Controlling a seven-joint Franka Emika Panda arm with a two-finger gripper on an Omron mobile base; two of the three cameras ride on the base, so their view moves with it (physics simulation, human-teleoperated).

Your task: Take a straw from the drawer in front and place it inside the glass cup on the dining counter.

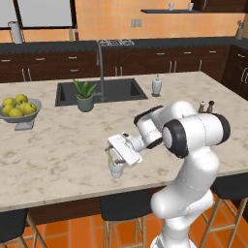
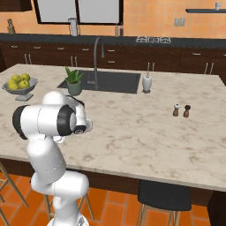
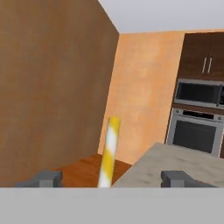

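Note:
The glass cup [image 1: 116,170] stands near the front edge of the dining counter [image 1: 58,145]. The straw [image 1: 108,155] rises out of it, leaning slightly. My gripper [image 1: 117,156] hovers right at the cup's top. In the hand view the striped yellow-and-white straw [image 3: 108,153] stands upright between the fingertips [image 3: 43,178], which sit far apart and touch nothing; the gripper [image 3: 111,178] is open. In the right base view my arm hides the hand over the dining counter [image 2: 132,128]. The drawer is out of view.
A bowl of green apples [image 1: 18,109] sits at the counter's left. A potted plant [image 1: 85,97], the dark sink [image 1: 121,89] and a soap dispenser [image 1: 156,85] lie farther back. Salt and pepper shakers [image 1: 206,106] stand right. Dark stools [image 1: 123,206] line the front edge.

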